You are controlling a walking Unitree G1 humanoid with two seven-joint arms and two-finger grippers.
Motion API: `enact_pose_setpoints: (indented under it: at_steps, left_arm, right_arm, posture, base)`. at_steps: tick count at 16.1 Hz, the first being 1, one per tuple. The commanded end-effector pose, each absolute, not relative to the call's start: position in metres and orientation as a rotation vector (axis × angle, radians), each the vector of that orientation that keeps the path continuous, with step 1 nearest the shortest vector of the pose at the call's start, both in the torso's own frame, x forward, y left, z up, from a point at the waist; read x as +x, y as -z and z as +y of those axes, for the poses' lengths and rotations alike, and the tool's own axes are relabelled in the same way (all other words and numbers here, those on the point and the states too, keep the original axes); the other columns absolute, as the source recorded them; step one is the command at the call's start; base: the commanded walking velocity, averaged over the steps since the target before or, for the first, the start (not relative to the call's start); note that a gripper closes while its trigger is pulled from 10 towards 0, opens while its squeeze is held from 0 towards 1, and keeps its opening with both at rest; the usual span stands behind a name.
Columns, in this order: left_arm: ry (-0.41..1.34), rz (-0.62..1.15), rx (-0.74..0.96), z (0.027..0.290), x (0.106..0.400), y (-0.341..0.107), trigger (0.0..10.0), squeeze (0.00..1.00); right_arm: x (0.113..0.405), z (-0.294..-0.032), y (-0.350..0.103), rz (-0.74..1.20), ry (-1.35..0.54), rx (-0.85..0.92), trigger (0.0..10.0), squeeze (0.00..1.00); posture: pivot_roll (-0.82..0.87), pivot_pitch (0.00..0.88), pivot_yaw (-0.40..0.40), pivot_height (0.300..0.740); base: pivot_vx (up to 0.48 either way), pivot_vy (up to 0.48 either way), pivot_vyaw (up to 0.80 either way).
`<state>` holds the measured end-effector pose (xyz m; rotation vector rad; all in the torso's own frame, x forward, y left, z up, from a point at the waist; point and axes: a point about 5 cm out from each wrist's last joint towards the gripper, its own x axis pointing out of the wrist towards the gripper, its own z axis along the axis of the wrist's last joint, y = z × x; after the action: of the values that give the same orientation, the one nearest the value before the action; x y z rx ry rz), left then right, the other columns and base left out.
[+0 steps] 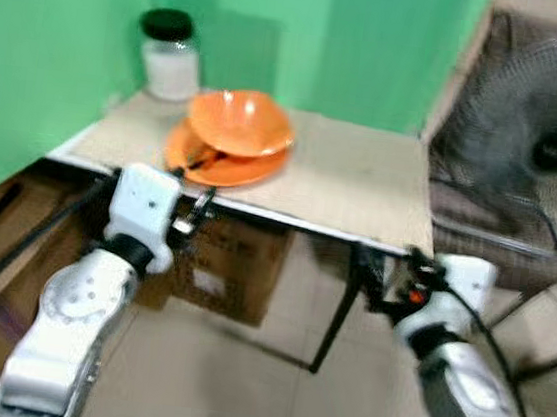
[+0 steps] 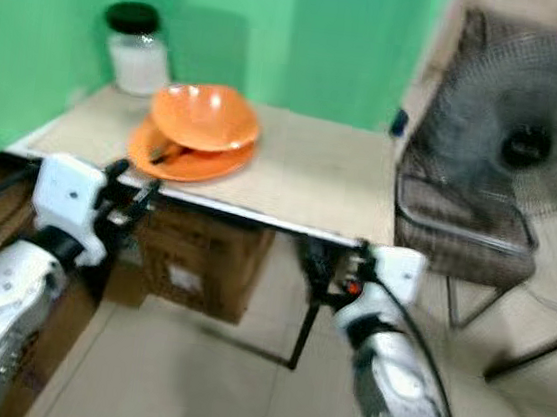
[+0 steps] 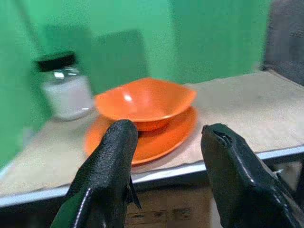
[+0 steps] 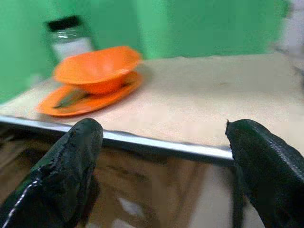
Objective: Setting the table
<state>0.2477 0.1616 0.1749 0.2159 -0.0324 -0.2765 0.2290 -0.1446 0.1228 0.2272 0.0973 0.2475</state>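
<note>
A small table (image 1: 361,193) with a beige top stands against a green backdrop (image 1: 57,32), and everything here is placed by it. On its far left part, an orange bowl (image 1: 240,121) sits in an orange plate (image 1: 226,160); something dark, seen most plainly from the right wrist, shows on the plate beside the bowl, though what it is cannot be told. Behind the dishes, in the table's back left corner, stands a glass jar (image 1: 170,55) with a black lid, holding something white. The head views add a cardboard box (image 1: 227,263) under the table and a fan (image 1: 543,138) to its right. The left gripper (image 3: 166,156) hovers, fingers spread and empty, just before the table's front edge facing the dishes; the right gripper (image 4: 164,156), likewise parted and empty, hangs before the front edge nearer the right corner.
</note>
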Motion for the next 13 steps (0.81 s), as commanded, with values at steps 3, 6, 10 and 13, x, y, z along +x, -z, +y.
enact_pose_setpoints:
  at_steps: [3,6,10,13]
  left_arm:
    - [0.297,-0.031,0.212,0.1578,0.2464,-0.1755,10.0,0.0]
    - [0.297,-0.029,0.212,0.159,0.248,-0.1759,10.0,0.0]
    - [0.299,-0.028,0.209,0.1589,0.249,-0.1761,10.0,0.0]
    - [0.298,-0.026,0.206,0.1589,0.2491,-0.1759,10.0,0.0]
  right_arm:
    - [0.231,-0.1517,-0.1241,0.081,-0.23,0.21,10.0,0.0]
    - [0.2338,-0.1545,-0.123,0.076,-0.189,0.222,10.0,0.0]
    - [0.2344,-0.1542,-0.1224,0.074,-0.179,0.227,10.0,0.0]
    - [0.2354,-0.153,-0.123,0.071,-0.182,0.23,10.0,0.0]
  posture:
    - [0.12,0.0,-0.048,0.74]
    - [0.12,0.0,-0.043,0.74]
    - [0.11,0.0,-0.041,0.74]
    - [0.12,0.0,-0.044,0.74]
  base:
    - [0.0,0.0,0.79]
    - [0.277,0.0,0.0]
    - [0.295,0.0,0.0]
    - [0.317,0.0,0.0]
